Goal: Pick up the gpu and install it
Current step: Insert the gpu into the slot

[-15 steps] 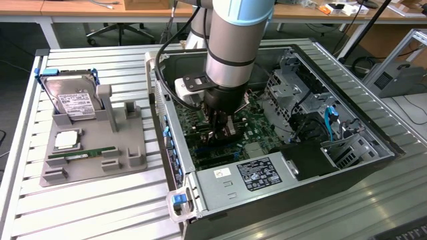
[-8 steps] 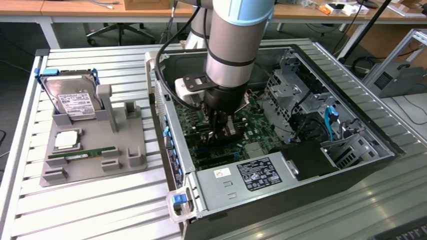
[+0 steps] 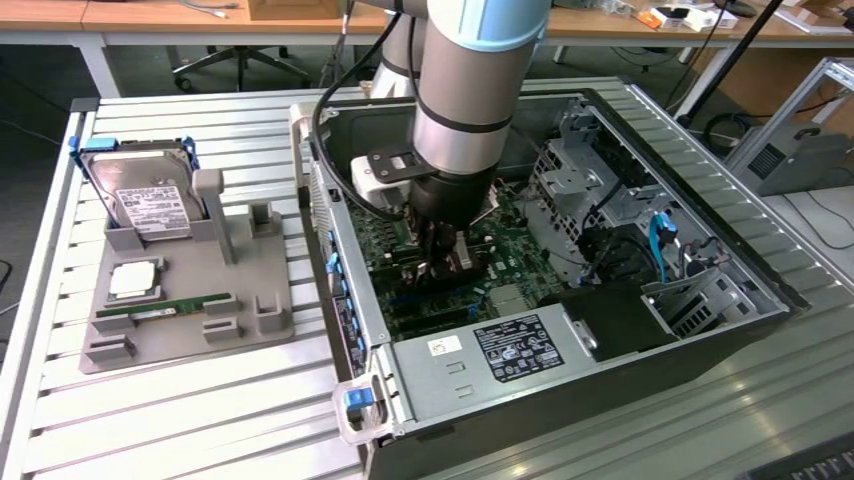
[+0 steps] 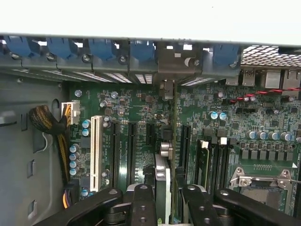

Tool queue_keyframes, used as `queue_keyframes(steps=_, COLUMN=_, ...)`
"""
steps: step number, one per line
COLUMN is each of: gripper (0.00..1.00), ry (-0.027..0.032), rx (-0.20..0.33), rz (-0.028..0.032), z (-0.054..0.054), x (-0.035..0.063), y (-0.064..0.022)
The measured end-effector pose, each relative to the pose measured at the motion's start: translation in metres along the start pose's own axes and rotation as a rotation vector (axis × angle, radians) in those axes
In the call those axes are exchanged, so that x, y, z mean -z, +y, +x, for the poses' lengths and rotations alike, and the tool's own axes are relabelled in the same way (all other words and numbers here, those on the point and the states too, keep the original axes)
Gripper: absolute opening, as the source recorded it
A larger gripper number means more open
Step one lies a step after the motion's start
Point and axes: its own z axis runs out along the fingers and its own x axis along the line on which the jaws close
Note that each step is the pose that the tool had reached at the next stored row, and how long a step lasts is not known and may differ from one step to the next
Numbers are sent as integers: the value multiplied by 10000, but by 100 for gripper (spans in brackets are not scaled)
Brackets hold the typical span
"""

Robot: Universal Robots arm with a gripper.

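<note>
GPU: the thin dark circuit card with a silvery metal edge stands on edge between the gripper's fingers, low in the middle of the wrist frame, above the green motherboard.
Long axis: the card runs toward the row of blue-clipped rear slot brackets, in line with the black expansion slots.
Tool: the black two-finger gripper pinches the card from both flat sides, its fingers partly closed on it.
Relation: the card hangs directly under the gripper, just over the slots; whether its edge touches a slot cannot be told.
Exterior view: the gripper reaches into the open dark computer case, centre frame.
Outside: the grey parts stand at left holds a silver hard drive.
</note>
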Motion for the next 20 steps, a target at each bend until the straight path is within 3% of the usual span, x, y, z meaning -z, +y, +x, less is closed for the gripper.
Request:
queue_keyframes(steps=2, gripper=27, ry=37, rx=-4, rz=-2, z=-4, x=6, y=0)
queue_keyframes(steps=3, gripper=27, ry=84, rx=-7, rz=-7, z=-11, x=9, y=-2)
queue_keyframes(steps=9, gripper=27, ry=172, rx=-173, rz=-18, z=-20, x=8, y=-34)
queue_keyframes(steps=16, gripper=27, ry=190, rx=-303, rz=-24, z=-21, x=8, y=-40)
queue_keyframes(steps=20, gripper=27, ry=205, rx=-843, rz=-43, z=-21, x=8, y=-40)
